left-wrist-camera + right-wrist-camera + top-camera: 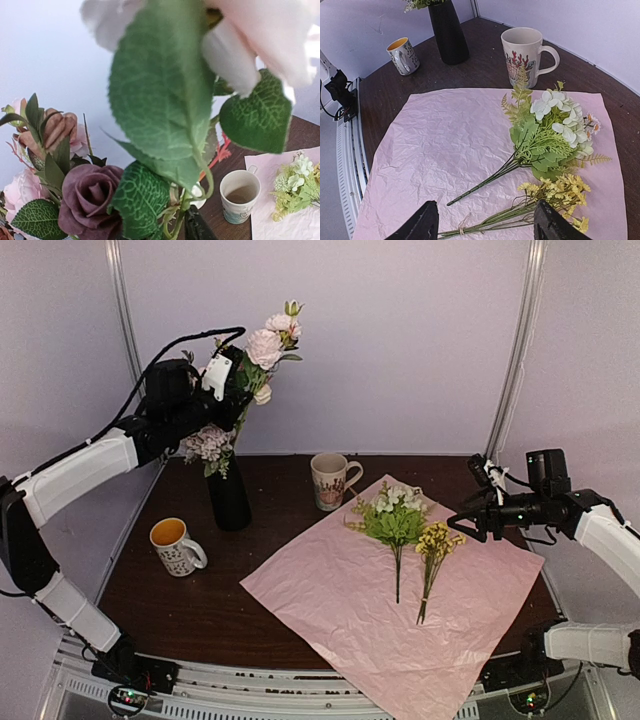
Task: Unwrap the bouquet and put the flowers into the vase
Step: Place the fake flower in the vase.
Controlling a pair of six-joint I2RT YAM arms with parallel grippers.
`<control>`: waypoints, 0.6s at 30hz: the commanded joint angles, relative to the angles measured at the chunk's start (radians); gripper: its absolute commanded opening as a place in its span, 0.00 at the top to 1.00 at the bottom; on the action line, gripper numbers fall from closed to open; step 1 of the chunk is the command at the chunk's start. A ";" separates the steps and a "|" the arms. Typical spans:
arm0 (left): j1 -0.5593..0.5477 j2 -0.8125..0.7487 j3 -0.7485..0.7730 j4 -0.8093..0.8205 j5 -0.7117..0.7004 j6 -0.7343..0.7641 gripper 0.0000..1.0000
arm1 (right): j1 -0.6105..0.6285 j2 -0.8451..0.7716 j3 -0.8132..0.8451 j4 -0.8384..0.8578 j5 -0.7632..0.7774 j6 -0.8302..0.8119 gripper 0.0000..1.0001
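Note:
The black vase [229, 502] stands at the back left with pink, purple and lavender flowers [265, 345] in it. My left gripper [232, 390] is up among their stems above the rim. In the left wrist view leaves [160, 85] hide all but one dark finger [197, 227], which lies beside a green stem. The bouquet's pink paper [380, 590] lies unfolded flat, with a white-green sprig [395, 520] and a yellow sprig [435, 545] on it. My right gripper [485, 225] hovers open over the yellow sprig's stems [520, 215], holding nothing.
A cream patterned mug [330, 480] stands just behind the paper. An orange-lined mug [172, 543] sits in front and left of the vase. White walls close in the back and sides, and a metal rail [350, 150] runs along the near table edge.

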 commanded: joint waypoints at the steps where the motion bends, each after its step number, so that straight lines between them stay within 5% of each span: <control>1: 0.005 0.030 0.050 0.018 0.043 0.011 0.75 | -0.006 0.004 -0.003 0.000 -0.012 -0.006 0.35; 9: 0.005 0.022 0.052 -0.021 0.033 0.034 1.00 | -0.006 0.021 0.001 -0.002 -0.020 -0.006 0.35; 18: 0.006 -0.023 -0.010 -0.090 -0.064 0.096 1.00 | -0.005 0.031 0.004 -0.005 -0.027 -0.008 0.35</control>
